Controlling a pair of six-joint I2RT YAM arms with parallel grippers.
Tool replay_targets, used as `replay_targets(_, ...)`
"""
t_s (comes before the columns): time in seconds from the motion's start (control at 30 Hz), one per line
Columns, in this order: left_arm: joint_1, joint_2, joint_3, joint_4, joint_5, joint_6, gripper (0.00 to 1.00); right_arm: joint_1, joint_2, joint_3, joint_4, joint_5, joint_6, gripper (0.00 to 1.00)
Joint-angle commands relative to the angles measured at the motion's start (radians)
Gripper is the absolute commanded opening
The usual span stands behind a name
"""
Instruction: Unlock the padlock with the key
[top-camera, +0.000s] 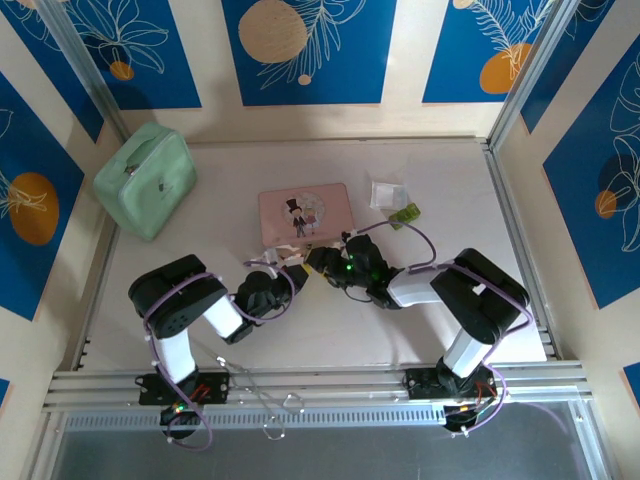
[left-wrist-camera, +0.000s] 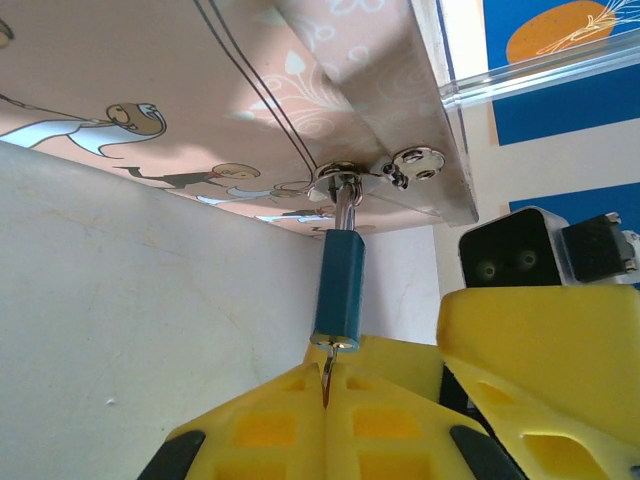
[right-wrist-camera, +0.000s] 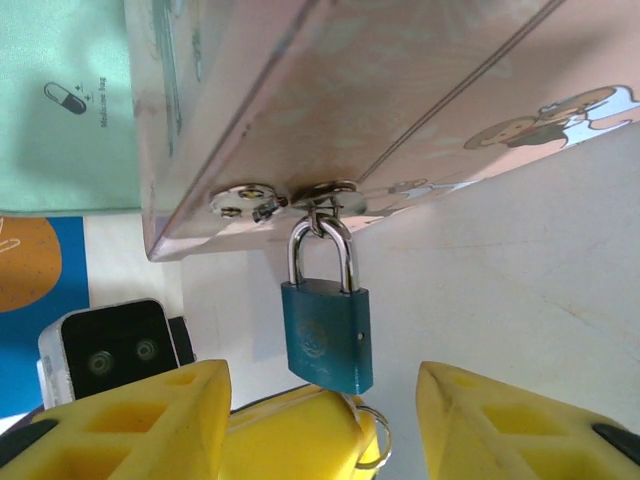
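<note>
At the 6 o'clock edge of the flat pink tin box with the cartoon couple on its lid (top-camera: 305, 212), both grippers were crowded together on the pale table (top-camera: 460, 190). The small padlock with a blue body and thin silvery shackle (right-wrist-camera: 325, 335) hung from the tin's round metal clasp (right-wrist-camera: 325, 192). Both shackle legs were down in the body, and the body pointed toward the grippers in both wrist views. The left gripper (left-wrist-camera: 328, 395), coming in from roughly 8 o'clock of the tin, had its yellow jaws pinched right together on the tiny slim silvery key (left-wrist-camera: 328, 370). The key's tip met the underside of the padlock, but I couldn't tell how deep it sat. In the right wrist view a silvery split ring (right-wrist-camera: 372, 440) poked out just below the padlock at 5 o'clock. The right gripper (top-camera: 322, 262), reaching in from about 4 o'clock, had its jaws standing apart. One yellow finger (right-wrist-camera: 500, 420) was on each side of the padlock with daylight between, so it gripped nothing. Well off at 10 o'clock of the tin sat a mint-green rounded zip case (top-camera: 147, 178). At 3 o'clock there was a little clear packet (top-camera: 385, 193) beside a green tag (top-camera: 405, 213).
</note>
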Motion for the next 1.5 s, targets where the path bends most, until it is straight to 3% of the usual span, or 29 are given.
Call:
replay_targets(0.0, 0.005, 0.011, 0.003, 0.077, 0.004, -0.005, 0.00, 0.007, 0.006, 0.027, -0.038, 0.071, 0.041, 0.51)
replay_targets(0.57, 0.014, 0.006, -0.002, 0.077, 0.014, -0.013, 0.00, 0.006, 0.103, 0.020, 0.159, 0.034, 0.034, 0.49)
replay_targets(0.93, 0.020, 0.001, 0.001, 0.076, 0.018, -0.021, 0.00, 0.005, 0.135, 0.059, 0.120, 0.065, 0.034, 0.45)
replay_targets(1.23, 0.023, 0.000, -0.002, 0.076, 0.021, -0.026, 0.00, -0.009, 0.159, 0.042, 0.238, 0.059, 0.027, 0.42)
replay_targets(1.33, 0.022, -0.001, -0.003, 0.077, 0.020, -0.026, 0.00, -0.009, 0.160, 0.050, 0.245, 0.053, 0.018, 0.37)
replay_targets(1.47, 0.022, -0.001, -0.005, 0.077, 0.021, -0.026, 0.00, -0.002, 0.163, 0.064, 0.227, 0.051, 0.012, 0.23)
